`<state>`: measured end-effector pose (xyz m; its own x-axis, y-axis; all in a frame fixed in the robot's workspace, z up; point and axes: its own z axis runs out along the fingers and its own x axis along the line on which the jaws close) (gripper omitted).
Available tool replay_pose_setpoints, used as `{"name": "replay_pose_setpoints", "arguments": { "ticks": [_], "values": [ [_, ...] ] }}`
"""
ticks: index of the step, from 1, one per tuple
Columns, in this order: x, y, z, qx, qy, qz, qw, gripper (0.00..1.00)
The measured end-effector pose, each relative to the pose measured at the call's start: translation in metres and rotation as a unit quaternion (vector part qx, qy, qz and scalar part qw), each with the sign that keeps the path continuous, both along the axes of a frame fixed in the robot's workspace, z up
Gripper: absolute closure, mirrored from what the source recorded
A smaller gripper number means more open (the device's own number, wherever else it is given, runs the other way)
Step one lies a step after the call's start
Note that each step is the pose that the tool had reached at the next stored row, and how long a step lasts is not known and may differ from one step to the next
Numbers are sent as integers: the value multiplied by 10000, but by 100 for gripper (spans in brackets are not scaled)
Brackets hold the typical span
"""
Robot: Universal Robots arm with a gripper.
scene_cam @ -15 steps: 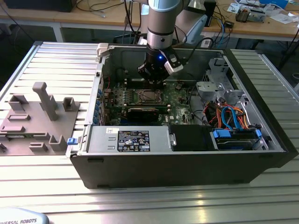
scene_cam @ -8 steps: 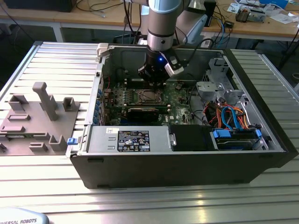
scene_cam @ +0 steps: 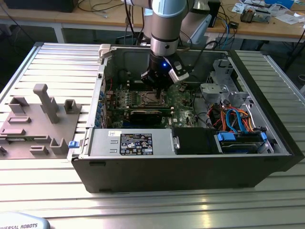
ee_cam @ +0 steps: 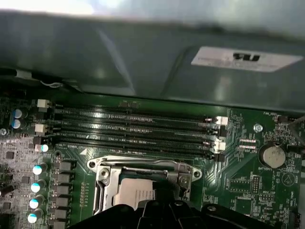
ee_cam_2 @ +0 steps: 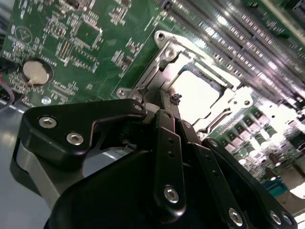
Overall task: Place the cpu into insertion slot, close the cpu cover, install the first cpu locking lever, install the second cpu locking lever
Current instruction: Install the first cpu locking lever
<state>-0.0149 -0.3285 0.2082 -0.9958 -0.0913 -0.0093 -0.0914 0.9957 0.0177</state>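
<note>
Silver-grey, the cpu [ee_cam_2: 199, 98] lies seated in the insertion slot [ee_cam: 102, 191], the cpu cover [ee_cam_2: 167, 55] framing it. Directly above hangs the black pincer [ee_cam_2: 177, 101], fingers drawn together on nothing. Memory slots [ee_cam: 133, 129] crowd the socket's 12 o'clock edge in the first wrist view. Green motherboard [scene_cam: 183, 102] sits walled by the computer case [scene_cam: 190, 171] on the ribbed counter [scene_cam: 62, 62].

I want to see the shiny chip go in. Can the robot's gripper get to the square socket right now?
Probably yes. The gripper is low over the insertion slot on the green motherboard, and nothing sits between them. In both wrist views the black fingers are right at its metal rim.
</note>
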Motion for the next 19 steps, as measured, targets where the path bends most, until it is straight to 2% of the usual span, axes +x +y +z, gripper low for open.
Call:
{"name": "replay_pose_setpoints", "arguments": {
  "ticks": [2, 4, 15, 19],
  "values": [
    [0, -23, 1, -3, 0, 0, 10000, 89],
    [-1, -28, 8, -7, 1, -1, 10000, 89],
    [0, -28, 280, -57, 1, 0, 10000, 89],
    [0, -28, 285, -63, 0, 0, 10000, 89]
  ]
}}
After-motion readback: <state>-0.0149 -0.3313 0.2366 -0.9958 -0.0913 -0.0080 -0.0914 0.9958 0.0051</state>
